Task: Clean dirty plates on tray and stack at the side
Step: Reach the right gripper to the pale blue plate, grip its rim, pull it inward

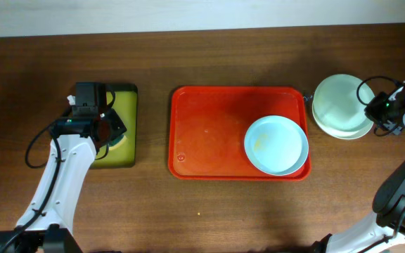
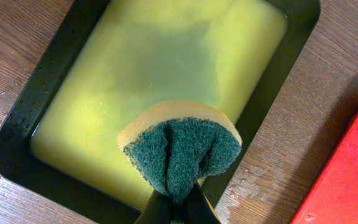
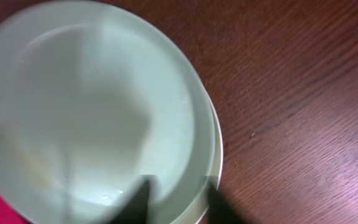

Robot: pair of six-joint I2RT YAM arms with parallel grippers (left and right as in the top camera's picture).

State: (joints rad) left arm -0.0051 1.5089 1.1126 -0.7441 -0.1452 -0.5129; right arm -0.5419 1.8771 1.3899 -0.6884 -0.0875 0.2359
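Note:
The red tray (image 1: 209, 140) lies mid-table. The pale blue plate (image 1: 276, 144) sits in its right part, with a yellowish smear on it. The mint green plate (image 1: 339, 102) is just above the white plate (image 1: 349, 133) on the table to the right of the tray. In the right wrist view the mint plate (image 3: 86, 112) sits over the white rim (image 3: 217, 149). My right gripper (image 3: 178, 202) is opening, with its fingers on either side of the mint plate's rim; it also shows in the overhead view (image 1: 376, 109). My left gripper (image 2: 178, 210) is shut on a yellow and green sponge (image 2: 179, 146).
The sponge hangs over a black-rimmed tray of yellow-green liquid (image 2: 33, 99), which stands left of the red tray (image 1: 126, 105). The red tray's corner shows in the left wrist view (image 2: 347, 174). Water marks lie on the wood beside the small tray.

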